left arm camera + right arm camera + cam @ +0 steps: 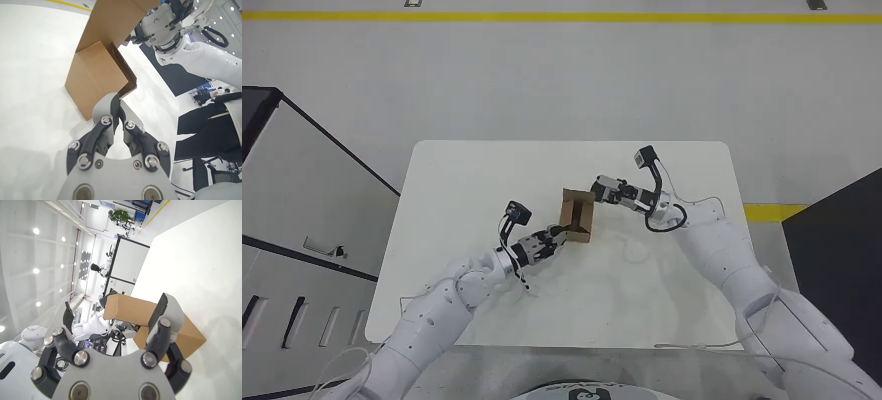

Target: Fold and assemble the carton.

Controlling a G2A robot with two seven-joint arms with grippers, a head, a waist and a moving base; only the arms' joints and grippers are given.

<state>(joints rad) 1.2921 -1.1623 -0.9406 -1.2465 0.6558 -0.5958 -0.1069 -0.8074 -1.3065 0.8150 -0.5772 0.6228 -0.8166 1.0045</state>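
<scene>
Top view looks straight down on table (pixel 462 200); both wrist views close, facing carton (pixel 94 75) from opposite sides.

The brown cardboard carton (pixel 577 216) stands upright, its top open, near the middle of the table (pixel 462 200).

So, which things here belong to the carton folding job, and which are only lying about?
Job: brown cardboard carton; left end effector, shut on its edge; right end effector, open near it.
Lying about: grey cabinet beside white table; yellow floor line.
</scene>
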